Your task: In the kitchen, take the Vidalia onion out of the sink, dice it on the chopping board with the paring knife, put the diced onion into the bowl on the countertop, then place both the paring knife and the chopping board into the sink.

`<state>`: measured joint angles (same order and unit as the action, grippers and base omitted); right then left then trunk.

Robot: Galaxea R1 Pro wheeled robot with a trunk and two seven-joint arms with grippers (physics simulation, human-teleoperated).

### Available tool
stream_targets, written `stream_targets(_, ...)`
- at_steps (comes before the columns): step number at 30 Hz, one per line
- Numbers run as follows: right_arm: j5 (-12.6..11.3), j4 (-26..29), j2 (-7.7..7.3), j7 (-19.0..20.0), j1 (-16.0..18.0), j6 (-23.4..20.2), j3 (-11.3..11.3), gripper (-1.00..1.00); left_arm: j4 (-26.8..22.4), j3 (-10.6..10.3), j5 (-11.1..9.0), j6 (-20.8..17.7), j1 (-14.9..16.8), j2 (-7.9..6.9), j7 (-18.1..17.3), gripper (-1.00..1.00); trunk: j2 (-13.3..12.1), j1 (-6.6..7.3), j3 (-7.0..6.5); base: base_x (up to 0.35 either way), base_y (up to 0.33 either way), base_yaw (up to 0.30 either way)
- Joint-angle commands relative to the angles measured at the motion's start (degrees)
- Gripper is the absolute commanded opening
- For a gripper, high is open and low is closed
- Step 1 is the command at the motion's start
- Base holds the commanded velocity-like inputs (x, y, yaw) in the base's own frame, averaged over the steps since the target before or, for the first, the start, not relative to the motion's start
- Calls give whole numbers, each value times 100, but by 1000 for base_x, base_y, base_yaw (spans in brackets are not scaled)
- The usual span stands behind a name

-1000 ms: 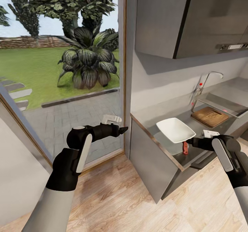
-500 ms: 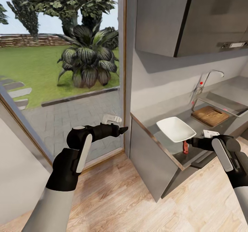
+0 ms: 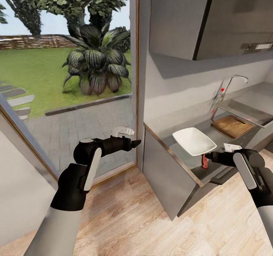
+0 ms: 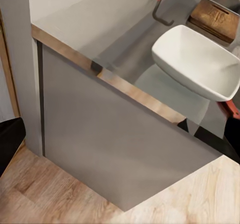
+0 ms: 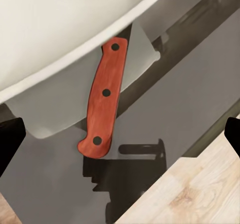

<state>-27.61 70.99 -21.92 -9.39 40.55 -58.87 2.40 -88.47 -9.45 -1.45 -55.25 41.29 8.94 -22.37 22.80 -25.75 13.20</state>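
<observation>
Kitchen [image 3: 227,28] took the right half of the head frame, glass door with garden at upper left, wood-plank floor [image 3: 132,218] along the bottom; dark upper cabinets [image 3: 212,16] sat upper right; grey countertop [image 3: 174,119] ran from centre toward the right edge, lower cabinet front [image 3: 163,180] below it; sink [image 3: 246,111] was at far right with chrome tap [image 3: 231,83] behind it, inside of basin not visible; chopping board [image 3: 232,126] lay on the counter just in front of the sink; white bowl [image 3: 194,141] sat on the counter at centre right, near the front edge; paring knife [image 3: 205,161] lay flat on the counter just beside the bowl's near rim, red handle toward the robot, blade tucked under the bowl rim in the right wrist frame; right gripper [image 3: 209,157] hovered close to the knife handle, fingers spread wide, dark tips at both edges of the right wrist frame, nothing held; left gripper [image 3: 135,143] was at centre left in front of the glass door, off the counter, empty, spread of its fingers could not be told.
</observation>
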Motion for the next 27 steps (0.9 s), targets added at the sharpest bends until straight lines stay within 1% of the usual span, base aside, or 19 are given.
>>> stream_targets(1,-60,4,-1,-54,5,-19,-1,100,-4,4,-13,-36,5,2,-4,100,12,-3,18,0,0,0)
stream_targets(27,-60,4,-3,-54,5,-19,-2,100,-4,4,-13,-33,7,2,-4,100,12,-3,178,0,0,0)
